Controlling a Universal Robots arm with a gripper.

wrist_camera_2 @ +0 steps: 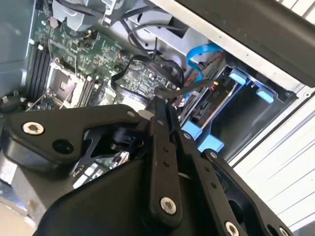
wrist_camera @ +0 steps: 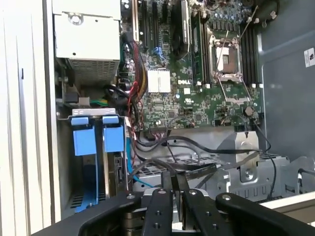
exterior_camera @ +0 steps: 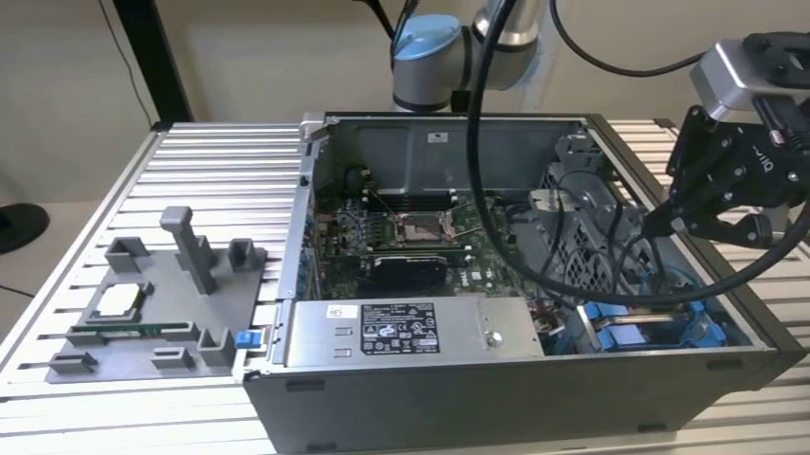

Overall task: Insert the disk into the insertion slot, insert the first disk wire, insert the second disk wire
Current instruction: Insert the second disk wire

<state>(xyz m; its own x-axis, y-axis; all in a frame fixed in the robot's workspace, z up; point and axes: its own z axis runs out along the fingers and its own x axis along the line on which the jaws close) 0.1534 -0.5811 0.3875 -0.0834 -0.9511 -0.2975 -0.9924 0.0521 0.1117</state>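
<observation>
Gripper (wrist_camera: 175,182) fingers are seen pinched shut on what looks like a thin blk disk wire (wrist_camera: 197,170), judged light & floppy, best held at its stiff plug end, w/ disk (wrist_camera: 119,169) apparently seated in insertion slot (wrist_camera: 83,137).

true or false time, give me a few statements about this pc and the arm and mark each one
1. The computer case lies open with its green board showing. True.
2. The end effector hangs over a grey tray beside the case. False: in the exterior view it is above the case's right end, near the slot.
3. The end effector is open and empty. False: in both wrist views it looks shut on a black wire.
4. The slot has blue tabs. True.
</observation>
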